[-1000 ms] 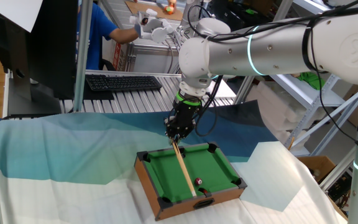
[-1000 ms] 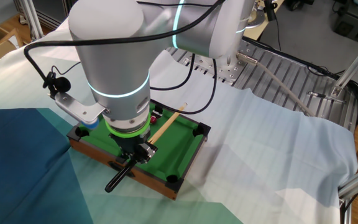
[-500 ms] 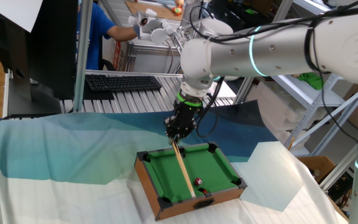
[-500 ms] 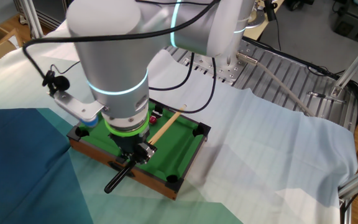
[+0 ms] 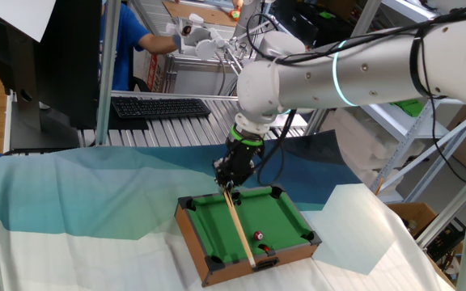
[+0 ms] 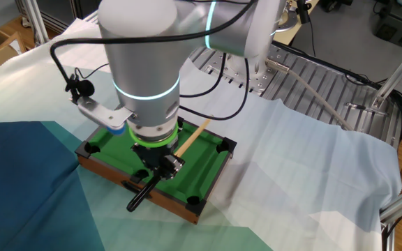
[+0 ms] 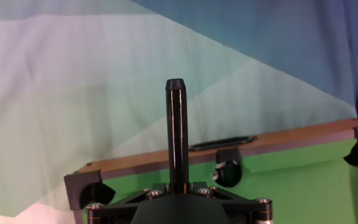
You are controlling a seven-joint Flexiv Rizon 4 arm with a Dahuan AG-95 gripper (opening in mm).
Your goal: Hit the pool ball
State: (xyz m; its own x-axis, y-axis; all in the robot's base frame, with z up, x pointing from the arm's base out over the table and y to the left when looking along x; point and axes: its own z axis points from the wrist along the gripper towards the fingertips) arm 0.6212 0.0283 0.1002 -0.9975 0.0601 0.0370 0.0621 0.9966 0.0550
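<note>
Slim wooden cue (image 5: 239,229), tiny glossy round pool ball (image 5: 258,236)

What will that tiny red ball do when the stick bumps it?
The pool ball is round and sits on flat green felt, so it will probably roll away easily. It looks very small beside the cue stick held in the claw, so it is likely light. The mini pool table has raised wooden walls that should stop it.

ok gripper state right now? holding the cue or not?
Gripper: shut on the cue stick, black butt end sticking out past it, tip lying over the mini pool table.
</note>
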